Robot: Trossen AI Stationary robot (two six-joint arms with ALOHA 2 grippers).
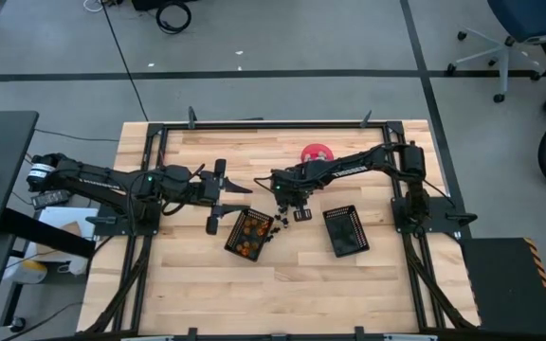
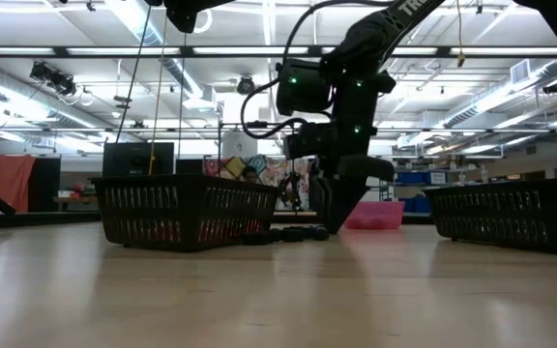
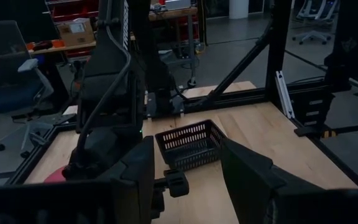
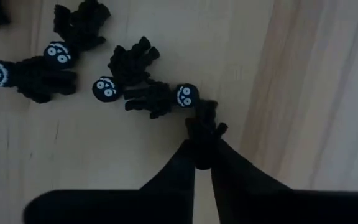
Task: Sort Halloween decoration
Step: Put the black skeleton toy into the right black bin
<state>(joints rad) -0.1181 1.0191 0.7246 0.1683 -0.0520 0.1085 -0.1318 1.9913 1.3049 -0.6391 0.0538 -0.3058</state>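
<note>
The Halloween decoration is tiny pieces. Several black figures with white skull faces (image 4: 55,68) lie on the wooden table (image 1: 197,294) beside my right gripper (image 4: 202,163), which points down and is shut on one black piece (image 4: 204,121). Orange pieces lie in a black mesh basket (image 1: 249,234). A second mesh basket (image 1: 346,230) stands to its right. My left gripper (image 1: 221,194) hovers open left of the pile, holding nothing; its fingers (image 3: 253,177) frame the second basket (image 3: 191,144). My right gripper pinches a black piece by its near end (image 4: 202,140) between its two fingertips. The fingers come from above, pointing steeply down. The piece lies on the table next to a skull-faced figure (image 4: 184,94); whether it is lifted clear, I cannot tell.
A pink round bowl (image 1: 317,152) stands at the table's far side, behind my right arm. A black metal frame (image 1: 273,125) runs round the table. Bare wood lies along the near edge. In the low view the two baskets (image 2: 187,208) (image 2: 511,213) flank my right gripper (image 2: 332,220).
</note>
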